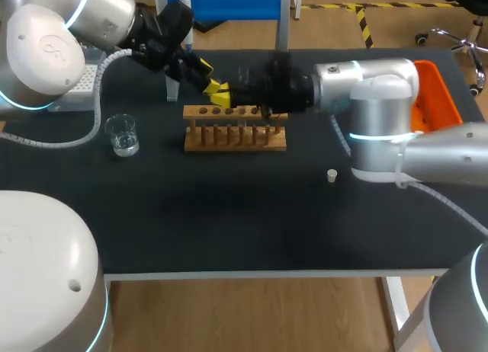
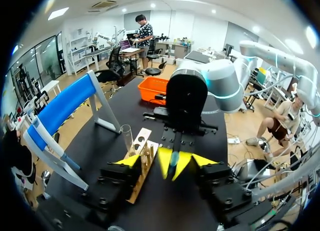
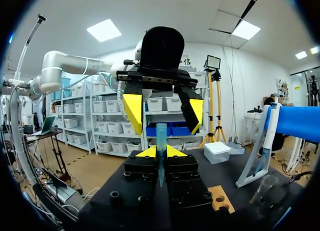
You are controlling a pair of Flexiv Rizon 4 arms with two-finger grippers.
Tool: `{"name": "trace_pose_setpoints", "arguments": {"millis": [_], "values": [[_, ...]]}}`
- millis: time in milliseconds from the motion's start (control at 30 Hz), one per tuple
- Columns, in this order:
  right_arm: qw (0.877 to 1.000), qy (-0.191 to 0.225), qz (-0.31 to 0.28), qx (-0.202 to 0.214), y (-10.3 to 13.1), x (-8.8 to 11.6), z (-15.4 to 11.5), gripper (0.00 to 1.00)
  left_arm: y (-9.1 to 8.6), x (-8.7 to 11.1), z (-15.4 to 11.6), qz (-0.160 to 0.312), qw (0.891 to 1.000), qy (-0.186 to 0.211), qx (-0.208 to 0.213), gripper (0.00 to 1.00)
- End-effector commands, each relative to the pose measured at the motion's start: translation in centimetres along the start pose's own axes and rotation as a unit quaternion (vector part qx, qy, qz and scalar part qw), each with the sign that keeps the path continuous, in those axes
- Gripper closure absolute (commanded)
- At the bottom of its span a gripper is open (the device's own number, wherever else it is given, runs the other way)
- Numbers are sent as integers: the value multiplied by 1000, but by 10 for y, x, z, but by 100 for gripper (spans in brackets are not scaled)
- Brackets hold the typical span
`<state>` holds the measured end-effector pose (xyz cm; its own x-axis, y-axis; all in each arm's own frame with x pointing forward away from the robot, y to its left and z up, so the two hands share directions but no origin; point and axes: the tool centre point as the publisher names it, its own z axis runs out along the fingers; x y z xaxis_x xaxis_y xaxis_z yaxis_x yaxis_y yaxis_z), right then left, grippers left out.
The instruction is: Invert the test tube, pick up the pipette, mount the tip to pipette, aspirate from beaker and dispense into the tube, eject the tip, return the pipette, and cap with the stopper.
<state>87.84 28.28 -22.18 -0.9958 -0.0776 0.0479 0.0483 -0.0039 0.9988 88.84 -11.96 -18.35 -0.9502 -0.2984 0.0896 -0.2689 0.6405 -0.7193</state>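
Looks like pipette tip, hand-over above rack (image 1: pixel 235 135)
Pinched in right gripper (image 3: pixel 161 152), left gripper (image 3: pixel 163 110) spread; next: keep left open, carry away with right

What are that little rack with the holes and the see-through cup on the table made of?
The rack looks like bare wood: an even light brown, matt, built from flat boards joined by thin pegs. The cup, a beaker, is clear with bright glints on its rim and base. That suggests glass, though clear hard plastic would look much the same from here.
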Motion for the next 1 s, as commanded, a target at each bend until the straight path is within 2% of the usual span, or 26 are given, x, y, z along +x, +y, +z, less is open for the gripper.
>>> {"name": "trace_pose_setpoints", "arguments": {"millis": [33, 367, 533, 667, 1000], "values": [[1000, -7, 0, -1, 0, 19, -43, 100, -1, 0, -1, -1, 1000, 1, -3, 0], [1000, -30, 4, -7, -1, 39, -131, 100, -1, 0, -1, -1, 1000, 1, -3, 0], [999, -40, 4, -11, -3, 48, -164, 100, -1, 0, -1, -1, 1000, 1, -3, 0], [999, -45, 0, -10, -11, 52, -183, 100, -1, 0, -1, -1, 1000, 1, -3, 0], [999, -46, -6, -4, -27, 57, -208, 100, -1, 0, -1, -1, 1000, 1, -3, 0]]}}
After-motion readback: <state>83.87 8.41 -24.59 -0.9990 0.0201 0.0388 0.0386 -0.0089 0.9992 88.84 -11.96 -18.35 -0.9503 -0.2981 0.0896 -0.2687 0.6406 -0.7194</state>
